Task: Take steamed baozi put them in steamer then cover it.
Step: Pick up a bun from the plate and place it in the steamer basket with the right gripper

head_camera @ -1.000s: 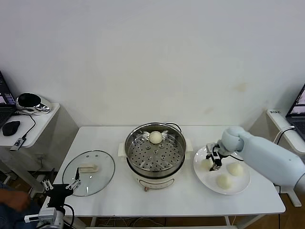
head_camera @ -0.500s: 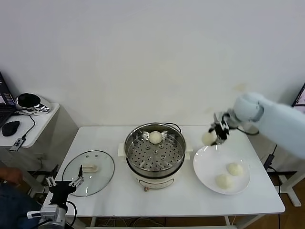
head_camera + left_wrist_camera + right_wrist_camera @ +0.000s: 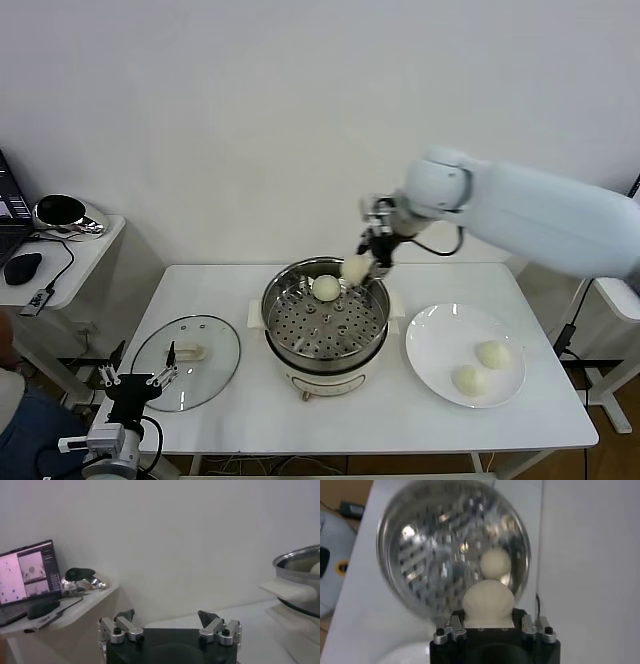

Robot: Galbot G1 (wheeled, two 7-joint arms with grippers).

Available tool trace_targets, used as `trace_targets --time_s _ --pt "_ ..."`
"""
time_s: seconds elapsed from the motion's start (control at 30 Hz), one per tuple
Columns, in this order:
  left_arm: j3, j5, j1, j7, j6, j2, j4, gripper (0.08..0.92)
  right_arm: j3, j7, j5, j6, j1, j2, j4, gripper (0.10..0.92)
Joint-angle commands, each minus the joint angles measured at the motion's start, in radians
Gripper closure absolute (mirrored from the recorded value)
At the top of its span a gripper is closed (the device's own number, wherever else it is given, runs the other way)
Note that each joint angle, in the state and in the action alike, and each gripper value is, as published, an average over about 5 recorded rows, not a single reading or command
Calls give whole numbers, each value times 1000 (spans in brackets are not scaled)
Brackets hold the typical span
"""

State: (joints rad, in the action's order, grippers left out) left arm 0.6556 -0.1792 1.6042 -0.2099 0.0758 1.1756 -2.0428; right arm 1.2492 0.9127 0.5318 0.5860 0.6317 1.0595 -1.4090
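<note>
A: Right gripper [image 3: 366,262]?
B: Clamped on a steamed baozi [image 3: 355,268], held above the steamer [image 3: 326,322]; another bun [image 3: 326,288] lies below it on the tray.
A: Left gripper [image 3: 136,382]?
B: Spread wide, cover [image 3: 186,362] just beyond its fingertips.

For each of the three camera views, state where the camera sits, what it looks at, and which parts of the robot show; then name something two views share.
Head view: from the robot's head, down at the table; shows right gripper holding a baozi above the steamer, left gripper by the cover.
Left wrist view: low, across to the steamer; own open left gripper.
Right wrist view: down into the steamer; right gripper clamps the baozi.
Shared: the steamer.
</note>
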Motion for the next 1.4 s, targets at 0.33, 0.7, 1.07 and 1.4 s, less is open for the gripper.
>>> trace_targets --time_s 0.33,0.7,1.07,1.4 --pt "3 3 2 0 -4 23 -4 177 56 -147 88 141 -159 310 203 432" --pt "2 5 1 0 -6 20 0 177 46 -157 71 141 -183 322 237 431" --pt "2 4 -4 0 -8 18 4 177 32 -146 46 140 -196 333 263 324" --pt "4 4 -1 0 -7 17 -4 177 33 95 -94 57 -11 125 99 203"
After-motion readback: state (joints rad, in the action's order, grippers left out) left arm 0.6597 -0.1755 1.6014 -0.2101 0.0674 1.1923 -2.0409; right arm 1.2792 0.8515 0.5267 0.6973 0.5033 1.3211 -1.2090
